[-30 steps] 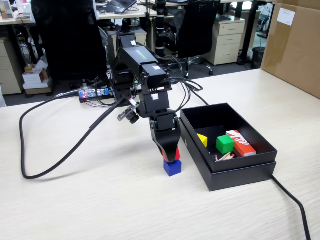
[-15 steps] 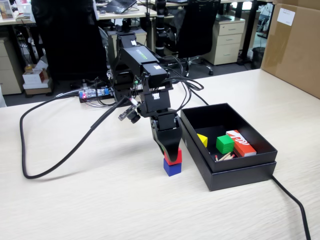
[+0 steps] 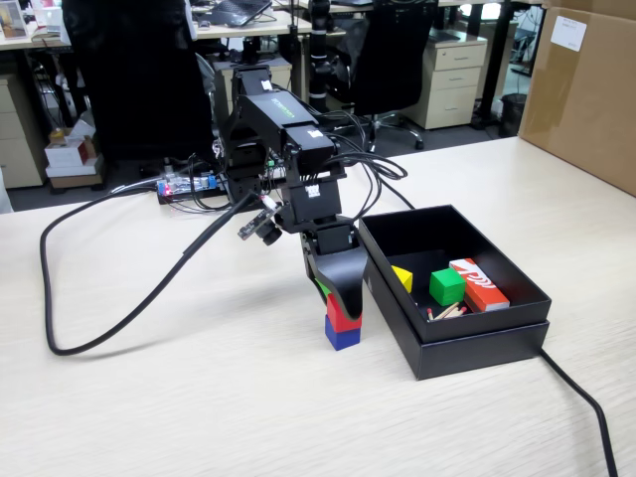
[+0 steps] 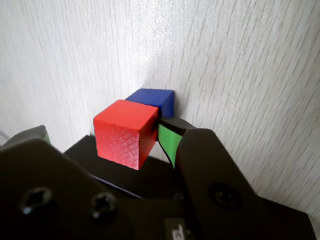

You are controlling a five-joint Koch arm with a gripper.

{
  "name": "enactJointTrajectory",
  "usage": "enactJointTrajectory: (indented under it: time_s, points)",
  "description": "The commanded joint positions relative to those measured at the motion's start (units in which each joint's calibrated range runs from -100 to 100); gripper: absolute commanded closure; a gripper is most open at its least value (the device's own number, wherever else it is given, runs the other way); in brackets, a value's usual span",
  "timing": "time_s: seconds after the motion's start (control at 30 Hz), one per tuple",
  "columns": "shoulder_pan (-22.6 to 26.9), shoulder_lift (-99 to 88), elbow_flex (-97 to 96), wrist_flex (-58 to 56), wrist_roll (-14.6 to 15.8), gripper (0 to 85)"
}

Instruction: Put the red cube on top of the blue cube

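The claw point(image 3: 341, 303) stands upright over the surface point(image 3: 199, 397), its jaws open around the red cube point(image 3: 343, 316); the wrist view shows one green-padded finger point(image 4: 168, 140) against the cube's side, while the other jaw stands clear of it. The red cube point(image 4: 125, 132) sits on the blue cube point(image 3: 342, 335), which rests on the surface just beside the black box point(image 3: 452, 343). In the wrist view the red cube looks shifted off the blue cube point(image 4: 154, 101), but the stack is nearly square. The main risk is the padded finger dragging the cube sideways as it withdraws, or nudging the blue cube underneath and toppling both. The box wall stands near, so a sideways retreat could clip it. Inside the box lie a green cube point(image 3: 447, 286), a yellow piece point(image 3: 402, 278) and an orange-red carton point(image 3: 479, 283), well clear of the stack.
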Motion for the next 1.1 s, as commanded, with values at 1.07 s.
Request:
enactJointTrajectory:
  time_s: [1.07]
  points:
    - [-2.64, -102.12, -86.91, 26.22, -2.69, 35.5]
